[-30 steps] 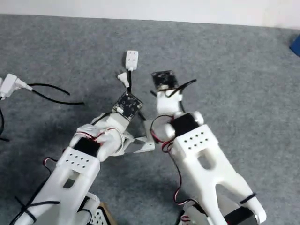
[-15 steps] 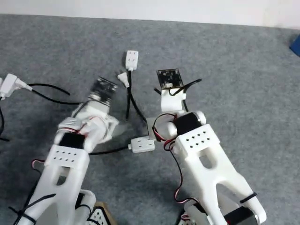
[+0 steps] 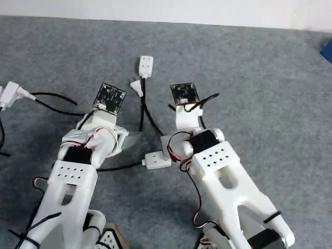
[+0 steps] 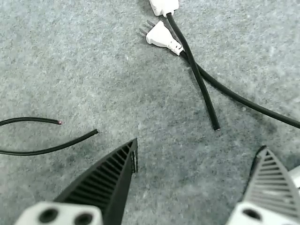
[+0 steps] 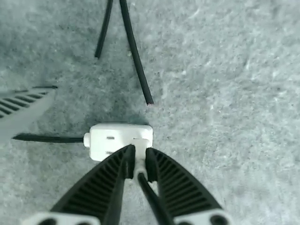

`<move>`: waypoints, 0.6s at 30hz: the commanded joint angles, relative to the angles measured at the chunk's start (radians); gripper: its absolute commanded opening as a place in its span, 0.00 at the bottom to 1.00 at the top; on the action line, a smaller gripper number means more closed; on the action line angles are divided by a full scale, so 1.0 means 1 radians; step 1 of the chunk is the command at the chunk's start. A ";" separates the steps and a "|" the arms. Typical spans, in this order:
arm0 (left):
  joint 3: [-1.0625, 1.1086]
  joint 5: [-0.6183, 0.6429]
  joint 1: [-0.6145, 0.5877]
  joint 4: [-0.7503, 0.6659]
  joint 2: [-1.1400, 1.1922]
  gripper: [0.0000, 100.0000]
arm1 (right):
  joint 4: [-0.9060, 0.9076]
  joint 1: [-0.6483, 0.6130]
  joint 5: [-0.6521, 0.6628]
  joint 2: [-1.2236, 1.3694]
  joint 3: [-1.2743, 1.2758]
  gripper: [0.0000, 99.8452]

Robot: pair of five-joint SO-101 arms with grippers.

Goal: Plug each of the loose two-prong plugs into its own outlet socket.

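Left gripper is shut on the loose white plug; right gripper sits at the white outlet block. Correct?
No: the left wrist view shows the left gripper open and empty, the loose white plug lying on the carpet. The right gripper is at the white outlet block.

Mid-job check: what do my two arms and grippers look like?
Both the left arm and the right arm have white printed shells with grids of small holes, black servos, looping red and black wires and black cable ties. A dark square camera board tops each wrist. The left gripper and right gripper carry tapered, ribbed fingers, mostly black, on white mounts.
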 commanded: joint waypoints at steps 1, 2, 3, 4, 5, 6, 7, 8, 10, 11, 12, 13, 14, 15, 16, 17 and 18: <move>-0.038 0.014 -0.013 -0.020 0.002 0.37 | -0.038 -0.015 -0.009 -0.021 -0.001 0.01; -0.038 0.014 -0.013 -0.020 0.002 0.37 | -0.038 -0.015 -0.008 -0.021 -0.001 0.01; -0.038 0.014 -0.013 -0.020 0.002 0.37 | -0.039 -0.015 -0.008 -0.021 -0.001 0.01; -0.038 0.014 -0.013 -0.020 0.002 0.37 | -0.039 -0.015 -0.008 -0.019 -0.001 0.01; -0.038 0.014 -0.013 -0.020 0.002 0.37 | -0.039 -0.016 -0.008 -0.015 -0.001 0.01; -0.038 0.014 -0.013 -0.020 0.002 0.37 | -0.039 -0.016 -0.006 0.001 -0.002 0.01; -0.038 0.014 -0.013 -0.020 0.002 0.37 | -0.041 -0.016 -0.006 0.025 -0.007 0.01; -0.038 0.014 -0.013 -0.020 0.002 0.37 | -0.041 -0.016 -0.008 0.058 -0.008 0.01; -0.038 0.014 -0.013 -0.020 0.002 0.37 | -0.041 -0.016 -0.011 0.124 -0.012 0.01; -0.038 0.014 -0.013 -0.020 0.002 0.37 | -0.041 -0.015 -0.012 0.148 -0.013 0.01; -0.038 0.014 -0.015 -0.020 0.002 0.37 | -0.041 -0.016 -0.012 0.157 -0.024 0.01; -0.038 0.014 -0.022 -0.020 0.002 0.37 | -0.039 -0.016 -0.012 0.162 -0.030 0.01; -0.038 0.014 -0.028 -0.020 0.002 0.37 | -0.036 -0.016 -0.012 0.160 -0.036 0.01; -0.038 0.014 -0.028 -0.020 0.002 0.37 | -0.035 -0.016 -0.012 0.160 -0.039 0.01; -0.038 0.014 -0.028 -0.020 0.002 0.37 | -0.035 -0.016 -0.012 0.160 -0.039 0.01; -0.038 0.014 -0.028 -0.020 0.002 0.37 | -0.036 -0.016 -0.012 0.165 -0.039 0.01; -0.038 0.014 -0.028 -0.020 0.002 0.37 | -0.039 -0.016 -0.012 0.166 -0.038 0.01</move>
